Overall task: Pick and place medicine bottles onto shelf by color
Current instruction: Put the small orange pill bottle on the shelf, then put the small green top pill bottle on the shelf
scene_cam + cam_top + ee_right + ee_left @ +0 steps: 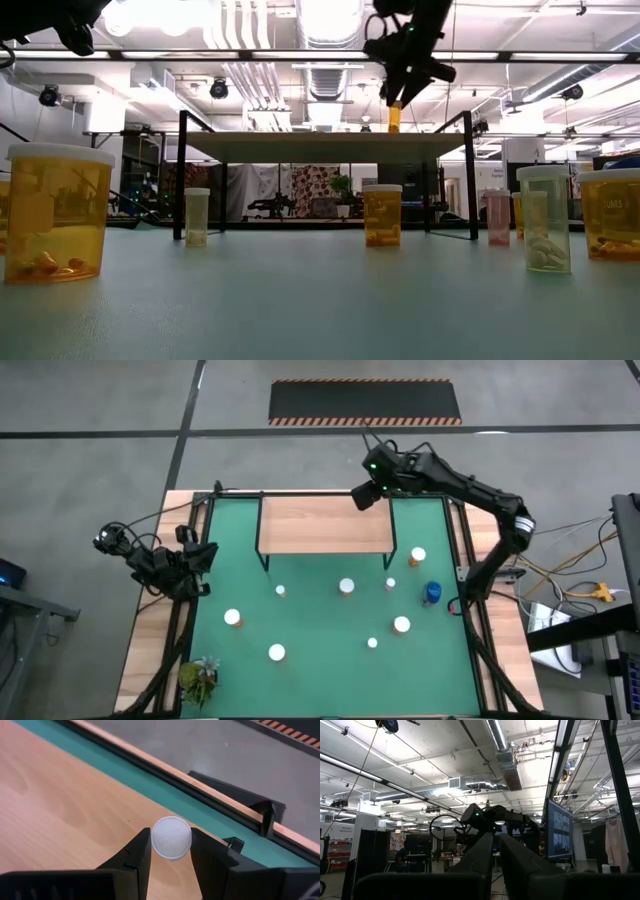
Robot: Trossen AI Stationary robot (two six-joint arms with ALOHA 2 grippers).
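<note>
Right now the placing step is in hand: the right end effector (171, 851) is clamped on a white-capped medicine bottle (171, 838) above the far right corner of the shelf (320, 525). From the level view the bottle's orange body (394, 117) hangs under the fingers, its base at or just above the board — whether it already touches I cannot tell. The next move, by my reading, calls for a straight lowering until the base sits flat, then a release and a vertical retreat so the fingers do not tip it.

The left end effector (496, 851) waits at the left edge of the bench (155, 635), fingers shut on nothing.

The shelf is a pale, smooth wood board with faint grain, on thin black metal legs. The other bottles (translucent orange, clear or pinkish cylinders with round white caps, in two sizes) stand scattered on the green mat (320, 680) in front of the shelf — one of them (346, 587) near the middle, and a blue bottle (432, 594) toward the right edge. The plastic looks hard and slick, so a light grip could slip.
</note>
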